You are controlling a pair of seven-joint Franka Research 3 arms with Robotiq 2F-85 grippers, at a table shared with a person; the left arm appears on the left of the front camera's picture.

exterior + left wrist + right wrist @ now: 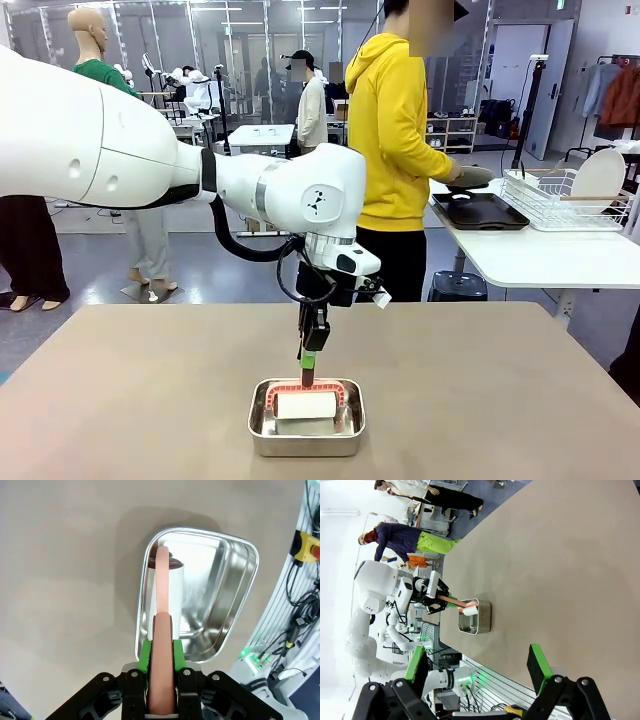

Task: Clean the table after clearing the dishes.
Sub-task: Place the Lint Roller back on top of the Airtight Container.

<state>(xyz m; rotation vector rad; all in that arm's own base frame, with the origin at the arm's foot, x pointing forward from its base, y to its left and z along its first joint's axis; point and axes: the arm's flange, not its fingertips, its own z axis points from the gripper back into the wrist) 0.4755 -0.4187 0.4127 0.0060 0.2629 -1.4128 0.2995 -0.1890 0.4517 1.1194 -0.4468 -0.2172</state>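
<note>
So on the left, the left gripper (310, 362) hangs straight down over the near-middle of the table (480, 380), jaws clamped tight on the salmon-pink handle (161, 680) of a lint-roller-type thing. The wrist view shows it nicely: green pads (145, 655) squeezing the handle from both sides, no gap. The white roller (306, 405) at the end of that handle sits down inside the square steel pan (262, 438), lying crosswise along one side of it. Rest of the pan is just bare shiny metal, nothing else in there as far as I can see.

Further right, a person in a yellow hoodie (390, 130) stands at the smaller white table (540, 255), hands at a dark tray (480, 212) with a dish I can't make out well. Next to that is a white wire rack (560, 205) with a white plate (598, 175) standing upright in it.

The right gripper (477, 667) is spread wide open, holding nothing, above the grey-brown tabletop.
</note>
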